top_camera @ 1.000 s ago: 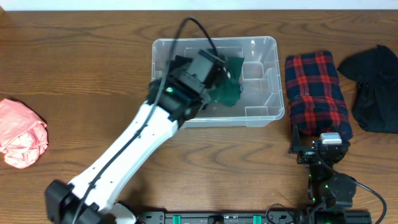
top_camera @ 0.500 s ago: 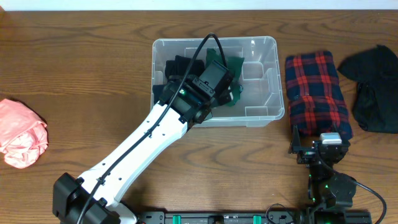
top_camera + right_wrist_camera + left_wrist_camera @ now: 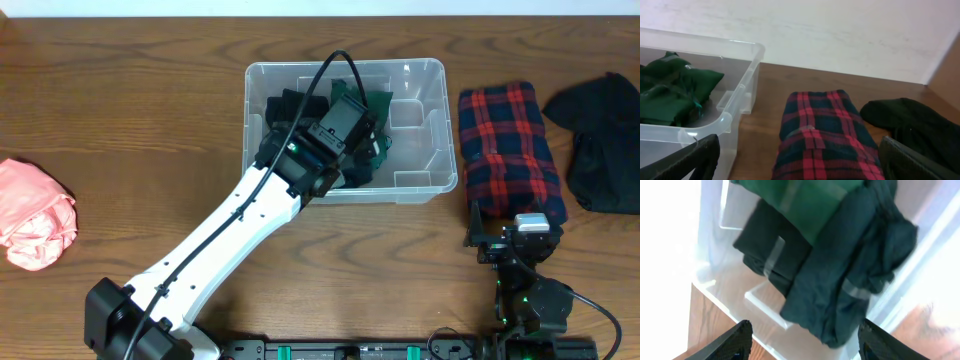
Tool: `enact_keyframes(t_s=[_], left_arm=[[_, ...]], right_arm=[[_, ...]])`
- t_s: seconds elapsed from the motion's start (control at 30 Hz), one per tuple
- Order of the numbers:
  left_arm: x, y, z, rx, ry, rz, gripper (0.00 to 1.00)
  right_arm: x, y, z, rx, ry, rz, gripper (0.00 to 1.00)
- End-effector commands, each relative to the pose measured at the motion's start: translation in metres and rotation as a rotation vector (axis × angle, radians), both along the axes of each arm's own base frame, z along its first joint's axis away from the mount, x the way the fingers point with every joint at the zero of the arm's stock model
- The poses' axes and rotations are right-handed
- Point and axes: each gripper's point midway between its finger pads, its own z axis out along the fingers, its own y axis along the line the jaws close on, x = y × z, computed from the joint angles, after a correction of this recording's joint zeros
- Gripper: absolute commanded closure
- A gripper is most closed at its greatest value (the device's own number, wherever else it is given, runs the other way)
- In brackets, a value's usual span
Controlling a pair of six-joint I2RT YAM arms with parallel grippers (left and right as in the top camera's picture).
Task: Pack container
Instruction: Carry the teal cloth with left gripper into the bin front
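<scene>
Wooden desk [image 3: 120,100] is carrying the container [image 3: 432,120] at centre-back; it is looking light, stiff, slick, with the thick rim judged the best hold. Left gripper [image 3: 810,340] is hovering over it, jaws wide, empty. Right gripper [image 3: 802,162] is resting near the desk's front edge, jaws likewise spread, empty.

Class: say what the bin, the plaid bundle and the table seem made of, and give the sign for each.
Bin: clear, glossy plastic; light glints along its rim. Plaid bundle: soft woven cloth, perhaps flannel; matte red-and-dark check, rounded folds. Table: wood or wood-look veneer, smooth; brown grain lines.
</scene>
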Motion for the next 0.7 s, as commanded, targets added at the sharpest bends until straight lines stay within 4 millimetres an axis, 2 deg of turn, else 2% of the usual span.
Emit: enact_keyframes(t_s=[0.0,0.13,0.17,0.27,0.4,0.43,0.67], left_arm=[[0.01,0.008,0.002,-0.058,-0.019,0.106,0.32],[0.02,0.031,0.001,-0.13,-0.02,0.294,0.34],[0.022,0.038,0.001,-0.141,-0.016,0.338,0.37],[0.022,0.057,-0.007,-0.184,0.034,0.454,0.61],[0.016,0.06,-0.026,-0.291,0.18,0.552,0.91],[0.015,0.06,-0.031,-0.311,0.209,0.585,0.94],[0.001,0.064,-0.075,-0.237,0.366,0.693,0.94]], right_arm=[[0.0,0.002,-0.001,-0.014,0.002,0.008,0.01],[0.0,0.002,-0.001,-0.014,0.002,0.008,0.01],[0.0,0.002,-0.001,-0.014,0.002,0.008,0.01],[0.0,0.002,-0.001,-0.014,0.002,0.008,0.01],[0.0,0.002,-0.001,-0.014,0.002,0.008,0.01],[0.0,0.002,-0.001,-0.014,0.002,0.008,0.01],[0.0,0.002,-0.001,-0.014,0.002,0.008,0.01]])
